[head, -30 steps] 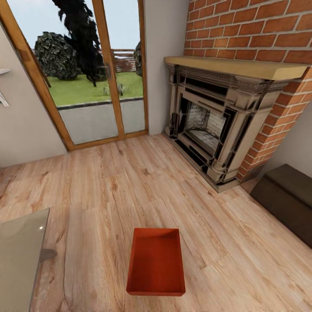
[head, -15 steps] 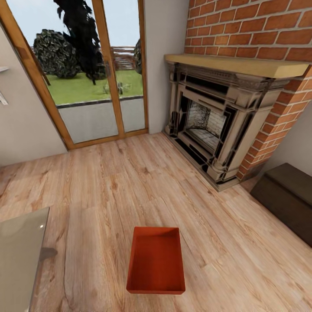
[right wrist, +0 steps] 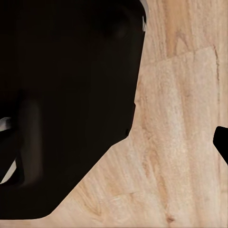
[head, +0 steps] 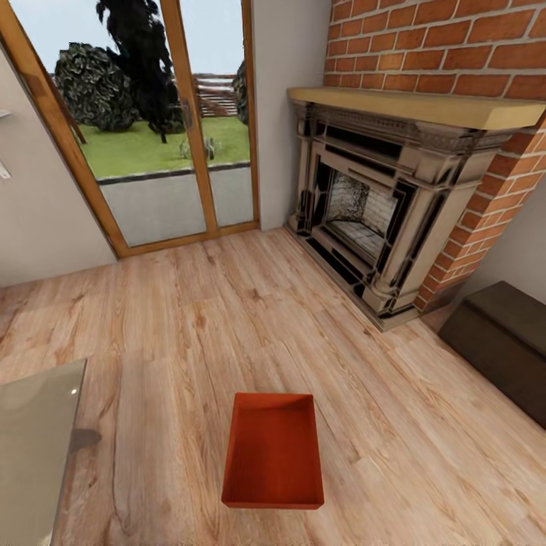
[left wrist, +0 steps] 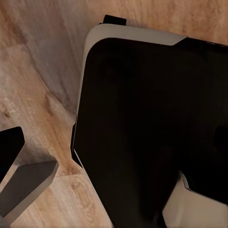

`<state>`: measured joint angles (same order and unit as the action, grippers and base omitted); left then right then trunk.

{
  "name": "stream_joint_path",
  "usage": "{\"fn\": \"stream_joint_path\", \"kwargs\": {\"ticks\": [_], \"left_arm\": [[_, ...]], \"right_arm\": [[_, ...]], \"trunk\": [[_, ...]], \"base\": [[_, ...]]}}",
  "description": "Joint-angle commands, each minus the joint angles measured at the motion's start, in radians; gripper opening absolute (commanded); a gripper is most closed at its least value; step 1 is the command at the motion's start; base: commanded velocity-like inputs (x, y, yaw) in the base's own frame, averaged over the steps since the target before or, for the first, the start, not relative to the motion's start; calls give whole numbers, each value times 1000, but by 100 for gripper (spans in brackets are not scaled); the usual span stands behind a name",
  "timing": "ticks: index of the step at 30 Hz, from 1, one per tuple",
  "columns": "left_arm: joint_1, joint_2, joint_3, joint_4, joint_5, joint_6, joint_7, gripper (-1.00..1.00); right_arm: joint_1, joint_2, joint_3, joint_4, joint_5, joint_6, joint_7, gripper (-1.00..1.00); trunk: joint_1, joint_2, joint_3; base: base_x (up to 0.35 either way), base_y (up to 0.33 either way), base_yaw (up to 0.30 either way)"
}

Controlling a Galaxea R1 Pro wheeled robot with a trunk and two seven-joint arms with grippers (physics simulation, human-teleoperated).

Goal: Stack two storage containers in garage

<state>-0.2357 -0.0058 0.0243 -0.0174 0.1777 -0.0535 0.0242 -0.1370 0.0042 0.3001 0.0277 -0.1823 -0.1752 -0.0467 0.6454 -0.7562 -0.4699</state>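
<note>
We can't tell either gripper's state; wrist views show dark robot body over wood planks. One storage container (head: 274, 450) sits lower centre on living room floor (head: 189, 326). Approach step: next, close in & reach down.

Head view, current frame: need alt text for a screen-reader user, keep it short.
An orange-red open-topped storage container sits empty on the light wood plank floor of the living room, near the bottom centre of the picture. Beyond it stand wood-framed glass doors onto a lawn and a red brick fireplace; a glass tabletop edges in at left, a dark low cabinet at right.
</note>
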Motion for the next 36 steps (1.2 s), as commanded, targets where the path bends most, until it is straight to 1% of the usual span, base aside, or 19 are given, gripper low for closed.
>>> {"fn": "stream_joint_path", "kwargs": {"ticks": [1,36], "left_arm": [[-1,0,2,1,5,-3,2,100],[-1,0,2,1,5,-3,2,100]], "right_arm": [[-1,0,9,3,-9,-5,-1,100],[-1,0,11,3,-9,-4,-2,100]], "trunk": [[0,-1,-3],[0,-1,-59]], "base": [[0,0,0],[0,0,0]]}}
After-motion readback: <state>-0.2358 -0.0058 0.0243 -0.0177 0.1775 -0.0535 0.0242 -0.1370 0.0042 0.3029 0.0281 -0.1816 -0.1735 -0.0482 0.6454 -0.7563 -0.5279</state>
